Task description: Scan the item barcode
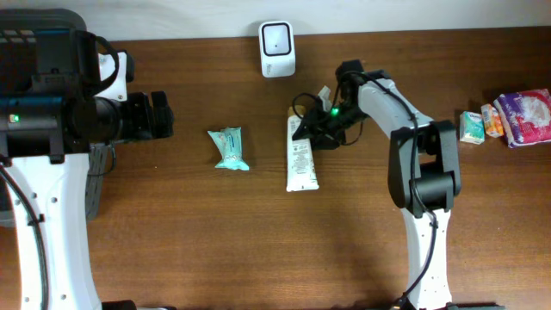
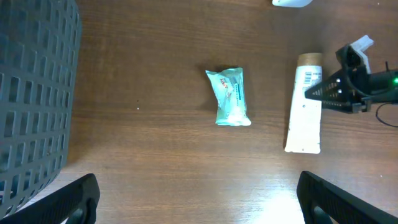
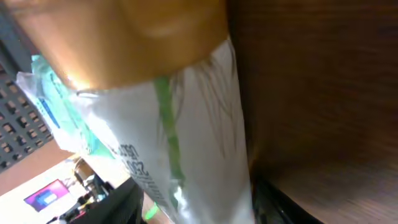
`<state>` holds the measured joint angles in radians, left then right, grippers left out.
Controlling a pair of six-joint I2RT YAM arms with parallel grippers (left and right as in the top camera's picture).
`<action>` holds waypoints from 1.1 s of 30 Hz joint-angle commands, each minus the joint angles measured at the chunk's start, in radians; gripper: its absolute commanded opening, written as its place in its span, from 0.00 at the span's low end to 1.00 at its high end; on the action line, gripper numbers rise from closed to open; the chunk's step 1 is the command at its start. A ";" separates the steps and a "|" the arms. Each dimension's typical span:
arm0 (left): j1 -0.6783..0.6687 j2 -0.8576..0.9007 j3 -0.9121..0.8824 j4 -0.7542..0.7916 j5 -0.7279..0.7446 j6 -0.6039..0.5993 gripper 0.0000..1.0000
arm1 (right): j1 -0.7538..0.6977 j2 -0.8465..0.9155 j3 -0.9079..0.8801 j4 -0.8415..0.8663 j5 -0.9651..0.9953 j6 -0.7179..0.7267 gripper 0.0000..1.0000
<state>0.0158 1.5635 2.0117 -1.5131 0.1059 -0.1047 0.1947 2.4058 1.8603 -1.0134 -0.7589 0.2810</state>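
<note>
**Counter**: brown wood grain; carries every item below.

**Barcode scanner**: white upright unit with a dark window, at the far edge of the counter, centre.

**Tube**: white with printed text, a green stripe and a gold cap. It lies flat on the counter just in front of the scanner and slightly to its right, apart from it. The cap end points toward the scanner and the crimped end toward the near edge.

**Right gripper**: black, with a green light behind it. It reaches in from the right and sits at the upper part of the tube, just below the cap. The right wrist view is filled by the cap and the tube body at very close range. I cannot tell whether the gripper is clenched on the tube or only around it.

**Left gripper**: released, fingers spread wide with nothing between them. It hangs over the left part of the counter, well apart from the tube.

**Teal packet**: a small sealed wrapper lying flat to the left of the tube, not touching it.

**Basket**: dark grey mesh, at the far left.

**Purple-and-white pack**: at the far right edge.

**Two smaller packs**: just beside the purple-and-white pack, on its left.
</note>
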 commanded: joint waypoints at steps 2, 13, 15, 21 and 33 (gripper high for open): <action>-0.002 -0.003 0.002 0.002 0.010 0.012 0.99 | 0.052 0.025 -0.024 0.018 0.156 0.016 0.40; -0.002 -0.003 0.002 0.002 0.010 0.012 0.99 | 0.051 -0.048 0.182 0.003 -0.033 -0.354 0.04; -0.002 -0.003 0.002 0.002 0.010 0.012 0.99 | 0.051 -0.055 0.278 -0.047 -0.179 -0.450 0.04; -0.002 -0.003 0.002 0.002 0.010 0.012 0.99 | 0.051 -0.055 0.363 -0.087 -0.620 -0.460 0.04; -0.002 -0.003 0.002 0.002 0.010 0.012 0.99 | 0.034 -0.055 0.362 -0.164 -0.519 -0.457 0.04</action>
<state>0.0158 1.5635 2.0117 -1.5131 0.1059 -0.1047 0.2356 2.3898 2.1937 -1.1633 -1.2625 -0.1635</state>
